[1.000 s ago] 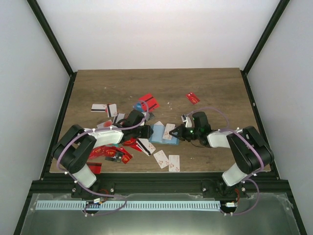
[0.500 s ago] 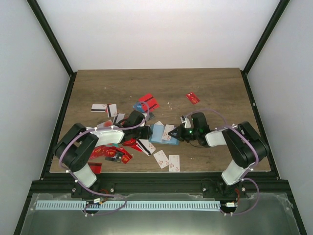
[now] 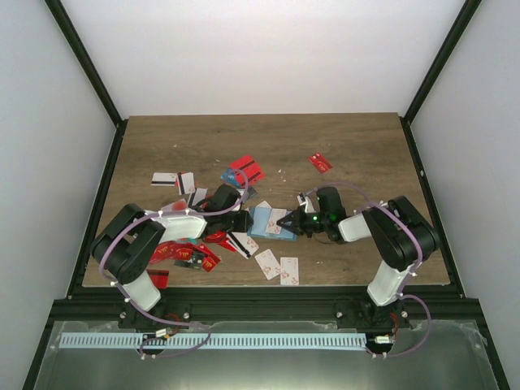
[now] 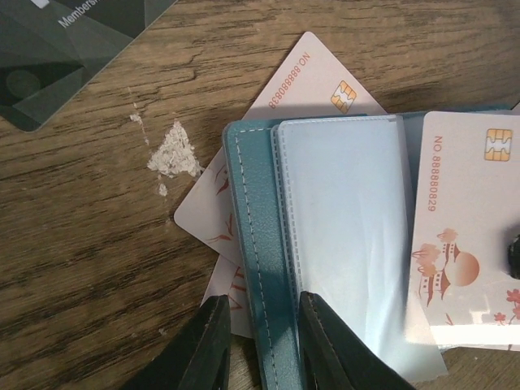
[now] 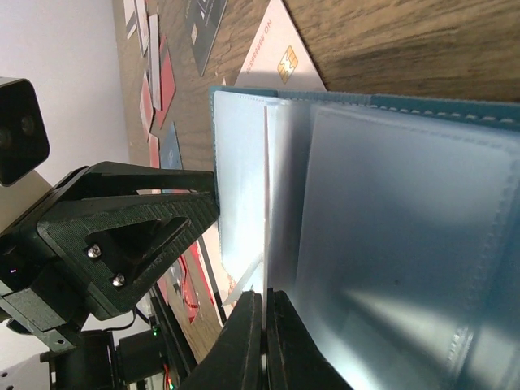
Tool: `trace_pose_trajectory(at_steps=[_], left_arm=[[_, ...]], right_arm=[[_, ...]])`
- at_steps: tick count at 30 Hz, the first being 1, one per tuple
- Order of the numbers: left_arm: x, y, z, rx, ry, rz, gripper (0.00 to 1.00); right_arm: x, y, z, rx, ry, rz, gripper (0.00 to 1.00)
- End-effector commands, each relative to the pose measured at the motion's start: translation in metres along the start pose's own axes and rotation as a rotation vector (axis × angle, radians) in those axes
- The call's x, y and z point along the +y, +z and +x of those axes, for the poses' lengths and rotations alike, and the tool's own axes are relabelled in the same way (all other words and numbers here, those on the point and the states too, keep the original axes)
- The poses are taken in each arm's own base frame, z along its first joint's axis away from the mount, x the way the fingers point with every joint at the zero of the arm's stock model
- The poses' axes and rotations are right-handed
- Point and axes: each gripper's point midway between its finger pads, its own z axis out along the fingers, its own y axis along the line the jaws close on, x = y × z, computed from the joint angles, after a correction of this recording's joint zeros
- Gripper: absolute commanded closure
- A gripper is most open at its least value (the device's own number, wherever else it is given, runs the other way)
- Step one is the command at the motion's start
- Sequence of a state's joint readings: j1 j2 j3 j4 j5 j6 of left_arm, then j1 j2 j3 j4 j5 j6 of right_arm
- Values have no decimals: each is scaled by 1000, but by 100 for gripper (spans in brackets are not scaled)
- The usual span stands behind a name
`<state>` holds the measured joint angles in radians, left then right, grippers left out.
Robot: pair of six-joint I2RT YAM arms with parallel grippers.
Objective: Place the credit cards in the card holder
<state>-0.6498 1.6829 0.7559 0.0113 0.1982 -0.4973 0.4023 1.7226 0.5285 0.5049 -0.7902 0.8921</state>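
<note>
pincer on the left (image 4: 264,307) stands part open over the card holder's (image 4: 341,244) teal cover; right pincer (image 5: 265,297) clamps a white card (image 4: 455,236).

We count one card holder (image 3: 262,221) and more than a dozen credit cards (image 3: 288,270), too overlapped for an exact tally. Two white ones lie at its six o'clock.

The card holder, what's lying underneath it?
Poking out from under the card holder, at its stitched teal edge, are white cards with red marks, one showing a chip. The rest beneath is covered.
</note>
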Motion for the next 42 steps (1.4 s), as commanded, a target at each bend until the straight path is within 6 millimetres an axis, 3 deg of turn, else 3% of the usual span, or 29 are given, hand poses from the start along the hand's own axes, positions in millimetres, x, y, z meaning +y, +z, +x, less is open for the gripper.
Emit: trace_pose_trajectory(at_steps=[1, 20, 42], left_arm=[[3, 4, 6, 19, -7, 9, 74], [3, 6, 7, 21, -7, 11, 75], [3, 7, 8, 28, -5, 9, 76]], right_arm=[[10, 2, -8, 3, 3, -39, 99], [-13, 3, -2, 1, 143, 39, 99], [5, 11, 3, 104, 21, -45, 99]])
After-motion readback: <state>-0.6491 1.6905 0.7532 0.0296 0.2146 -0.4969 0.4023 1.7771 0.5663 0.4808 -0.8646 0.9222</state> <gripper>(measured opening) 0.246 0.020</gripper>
